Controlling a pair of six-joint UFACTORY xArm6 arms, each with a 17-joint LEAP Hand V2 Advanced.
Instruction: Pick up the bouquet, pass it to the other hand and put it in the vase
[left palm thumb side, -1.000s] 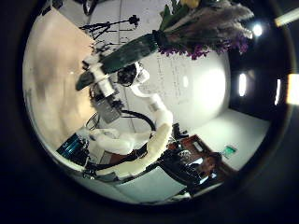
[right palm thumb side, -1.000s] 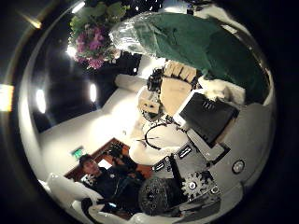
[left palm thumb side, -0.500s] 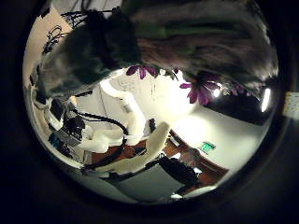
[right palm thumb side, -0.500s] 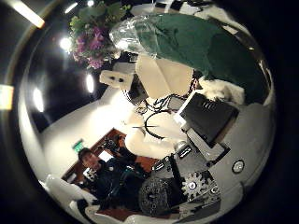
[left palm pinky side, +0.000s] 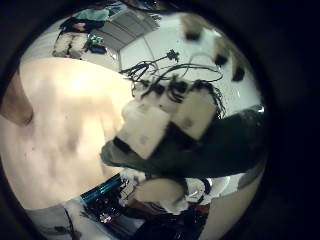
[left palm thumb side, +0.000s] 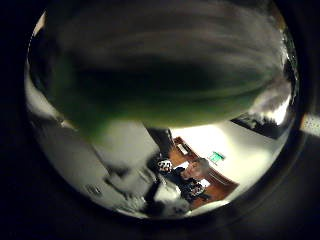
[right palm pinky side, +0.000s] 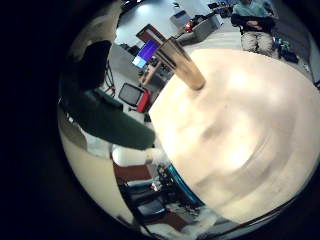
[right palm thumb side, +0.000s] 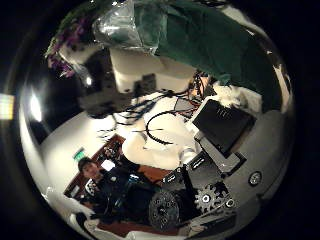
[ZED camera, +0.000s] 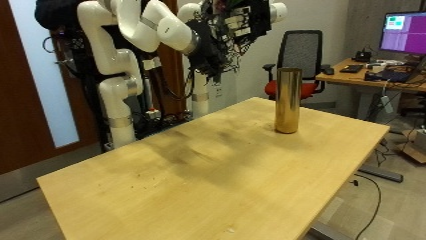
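Note:
The two hands meet high above the table's far side in the outside view, the right hand (ZED camera: 213, 45) beside the left hand (ZED camera: 250, 18). The bouquet's green wrap (right palm thumb side: 195, 42) and purple flowers (right palm thumb side: 75, 35) lie across the right palm, which is shut on it. The left hand (right palm thumb side: 132, 75) is pressed up close against the wrap. That wrap (left palm thumb side: 160, 65) fills the left thumb side palm view. The right hand (left palm pinky side: 170, 110) sits on the green wrap (left palm pinky side: 205, 150). A tall brass-coloured vase (ZED camera: 286, 100) stands upright on the wooden table (ZED camera: 200, 170), also seen as the vase (right palm pinky side: 182, 63).
A black office chair (ZED camera: 304, 55) stands behind the vase. Beyond it is a desk with a monitor (ZED camera: 404, 30). The table's far edge lies just under the hands.
The left palm has closed in on the bouquet: a second ago the wrap was at a distance, now it fills that view. In the right palm view the left hand has come up to the wrap.

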